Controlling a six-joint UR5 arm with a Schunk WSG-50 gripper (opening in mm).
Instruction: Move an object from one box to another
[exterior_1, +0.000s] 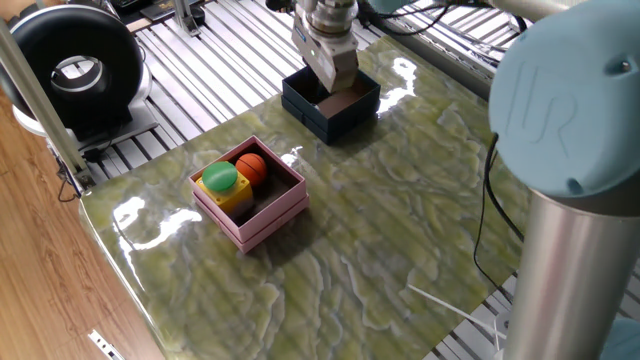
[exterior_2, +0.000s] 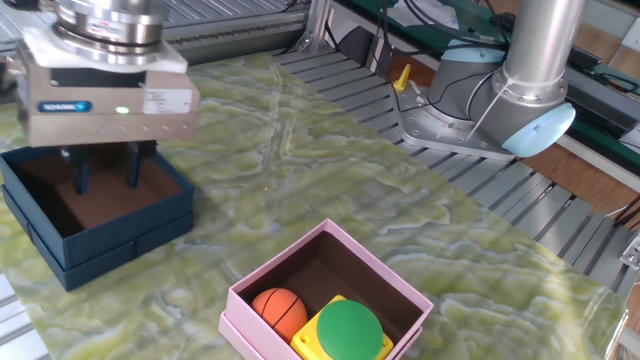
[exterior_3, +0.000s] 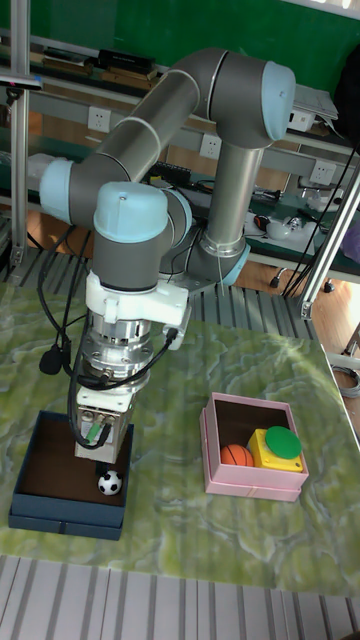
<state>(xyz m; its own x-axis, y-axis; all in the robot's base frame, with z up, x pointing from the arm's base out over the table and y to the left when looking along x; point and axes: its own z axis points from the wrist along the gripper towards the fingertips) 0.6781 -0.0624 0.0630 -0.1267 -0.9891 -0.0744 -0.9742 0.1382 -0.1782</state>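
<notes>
Tall fixed view — navy box (exterior_3: 40, 500): one ball (exterior_3: 110, 483); pink box (exterior_3: 215, 455): two objects.

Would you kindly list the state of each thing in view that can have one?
gripper: open, fingers down inside the navy box, gripping nothing
navy box: open, holds a small soccer ball
pink box: open, holds an orange ball and a yellow block with green top

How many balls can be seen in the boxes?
2: an orange ball in the pink box, a black-and-white ball in the navy box. The gripper may hide others.
</notes>
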